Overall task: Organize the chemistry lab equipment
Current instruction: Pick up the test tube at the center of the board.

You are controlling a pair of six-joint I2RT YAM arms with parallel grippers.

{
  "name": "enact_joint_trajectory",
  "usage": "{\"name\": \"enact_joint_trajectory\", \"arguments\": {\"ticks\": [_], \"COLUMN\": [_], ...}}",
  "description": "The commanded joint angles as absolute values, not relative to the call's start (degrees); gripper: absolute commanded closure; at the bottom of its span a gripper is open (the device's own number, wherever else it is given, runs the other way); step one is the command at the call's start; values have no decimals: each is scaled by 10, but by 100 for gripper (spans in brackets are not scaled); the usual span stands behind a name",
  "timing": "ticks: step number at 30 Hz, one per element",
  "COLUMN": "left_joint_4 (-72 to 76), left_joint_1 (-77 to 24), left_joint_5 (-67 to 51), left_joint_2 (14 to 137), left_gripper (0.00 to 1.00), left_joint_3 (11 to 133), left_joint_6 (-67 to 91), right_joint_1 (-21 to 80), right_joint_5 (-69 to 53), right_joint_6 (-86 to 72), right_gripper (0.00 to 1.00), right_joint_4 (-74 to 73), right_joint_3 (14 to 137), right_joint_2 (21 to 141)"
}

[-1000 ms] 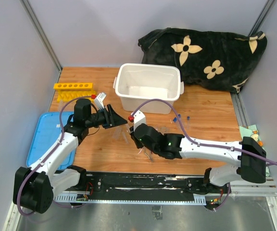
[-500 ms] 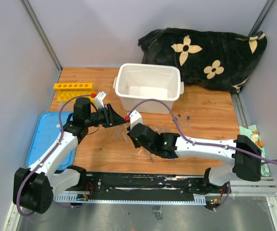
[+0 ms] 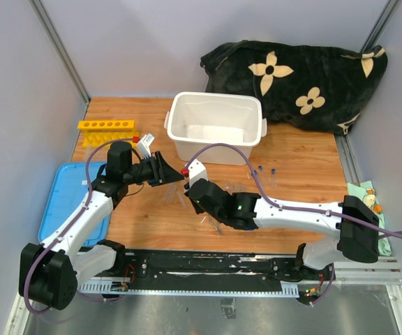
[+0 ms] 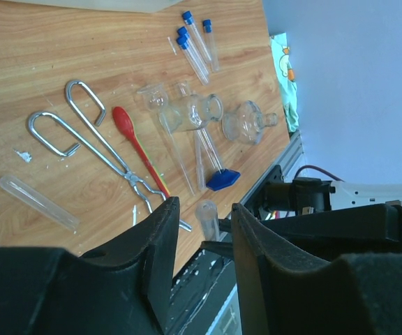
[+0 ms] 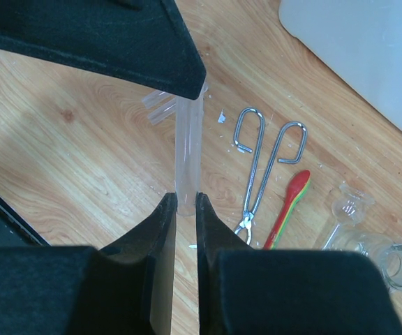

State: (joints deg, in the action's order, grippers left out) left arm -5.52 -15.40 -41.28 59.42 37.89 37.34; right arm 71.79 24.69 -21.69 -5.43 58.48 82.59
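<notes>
Bright, even, diffuse light leaves only faint shadows on the pale wooden tabletop (image 3: 306, 181). Near the lens, the black fingers (image 4: 152, 272) of the left gripper (image 4: 202, 209) look blurred.

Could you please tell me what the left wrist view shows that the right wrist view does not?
Only the left wrist view shows the blue-capped clear tubes and the blue-based glass piece. Both wrist views show the right end effector shut on a clear glass tube. Both show the looped metal tongs and the red-orange spoon-shaped tool on the wooden table.
</notes>
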Motion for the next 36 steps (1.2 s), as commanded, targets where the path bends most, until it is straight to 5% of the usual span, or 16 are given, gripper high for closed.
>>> {"name": "enact_joint_trajectory", "arguments": {"ticks": [1,36], "left_joint_4": [-57,-39], "left_joint_1": [-151,-151], "left_joint_5": [-426,-430], "left_joint_2": [589,597], "left_gripper": [60,63], "left_joint_3": [394,384], "left_joint_6": [365,373], "right_joint_1": [726,726], "right_joint_5": [272,262], "right_joint_6": [-207,-203], "right_gripper": [100,100], "right_joint_4": [-48,-40], "right_joint_3": [606,621], "right_joint_2": [835,849]}}
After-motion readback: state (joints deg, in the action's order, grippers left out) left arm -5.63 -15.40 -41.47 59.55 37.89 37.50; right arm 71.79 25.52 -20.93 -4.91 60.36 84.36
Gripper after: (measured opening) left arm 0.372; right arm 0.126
